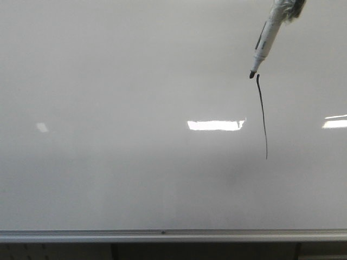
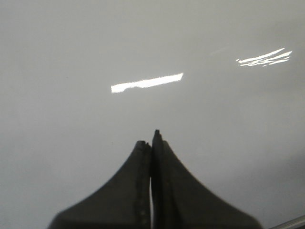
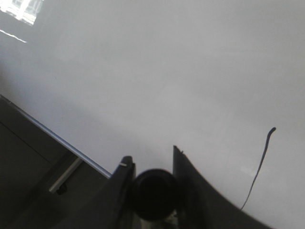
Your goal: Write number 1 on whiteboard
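I'm facing a big glossy whiteboard (image 1: 108, 81) with a silver rail (image 1: 162, 235) along its bottom, so this looks like an office or classroom. Long strip lights (image 1: 216, 125) glare back off the board, ceiling-style.

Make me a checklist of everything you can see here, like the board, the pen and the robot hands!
Surface: whiteboard, glossy, with bright light reflections and a silver rail along its bottom.
Job's things: number 1, a thin black stroke with a small hook on top; marker tip just beside the stroke's top, contact unclear.
Clutter: nothing seen.
Hands: left hand shut, empty; right hand shut on the marker's round black end.
Cables: nothing seen.
Surroundings: dark area below the rail, details unclear.
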`<state>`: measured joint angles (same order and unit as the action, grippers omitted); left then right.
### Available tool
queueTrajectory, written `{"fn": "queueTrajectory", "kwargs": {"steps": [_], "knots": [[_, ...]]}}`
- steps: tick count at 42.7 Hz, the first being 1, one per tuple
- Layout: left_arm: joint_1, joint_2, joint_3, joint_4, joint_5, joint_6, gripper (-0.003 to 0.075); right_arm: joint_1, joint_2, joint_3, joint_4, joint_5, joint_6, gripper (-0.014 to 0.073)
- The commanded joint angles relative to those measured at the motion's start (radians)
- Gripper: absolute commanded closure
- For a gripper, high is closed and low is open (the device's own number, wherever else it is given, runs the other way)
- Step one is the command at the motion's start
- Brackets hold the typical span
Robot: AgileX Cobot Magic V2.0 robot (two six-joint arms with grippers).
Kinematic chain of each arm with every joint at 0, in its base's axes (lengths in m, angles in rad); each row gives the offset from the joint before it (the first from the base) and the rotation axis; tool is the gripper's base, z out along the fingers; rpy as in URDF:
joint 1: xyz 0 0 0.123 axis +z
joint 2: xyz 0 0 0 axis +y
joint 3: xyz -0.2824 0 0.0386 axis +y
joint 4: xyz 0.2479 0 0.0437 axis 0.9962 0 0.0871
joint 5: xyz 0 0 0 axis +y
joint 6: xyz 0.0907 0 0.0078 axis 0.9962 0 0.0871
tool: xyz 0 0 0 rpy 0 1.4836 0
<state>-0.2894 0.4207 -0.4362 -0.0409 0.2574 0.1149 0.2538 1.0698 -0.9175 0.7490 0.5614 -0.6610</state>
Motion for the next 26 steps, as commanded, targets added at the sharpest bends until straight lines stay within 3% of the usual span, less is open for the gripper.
{"fn": "queueTrajectory", "kwargs": {"steps": [1,5,12,21,24,26], "knots": [[-0.004,0.017,-0.031,-0.01,-0.077,-0.01,0.0738,-0.004,-0.021,-0.036,0.018,-0.003,-0.005,0.0654],[-0.031,0.071,-0.057,-0.011,-0.045,-0.01,0.0696,-0.004,-0.021,-0.036,0.034,0.036,-0.005,0.0654],[-0.136,0.225,-0.129,-0.012,-0.008,-0.01,0.0514,-0.004,-0.021,-0.036,0.057,0.095,-0.005,0.0654],[-0.353,0.461,-0.277,-0.012,0.099,0.017,0.0099,-0.004,-0.021,-0.036,0.105,0.15,-0.023,0.0654],[-0.436,0.551,-0.341,-0.012,0.156,0.054,0.0022,-0.004,-0.021,-0.036,0.125,0.169,-0.045,0.0654],[-0.497,0.612,-0.384,-0.012,0.186,0.086,0.0022,-0.004,-0.021,-0.038,0.142,0.191,-0.058,0.0654]]}}
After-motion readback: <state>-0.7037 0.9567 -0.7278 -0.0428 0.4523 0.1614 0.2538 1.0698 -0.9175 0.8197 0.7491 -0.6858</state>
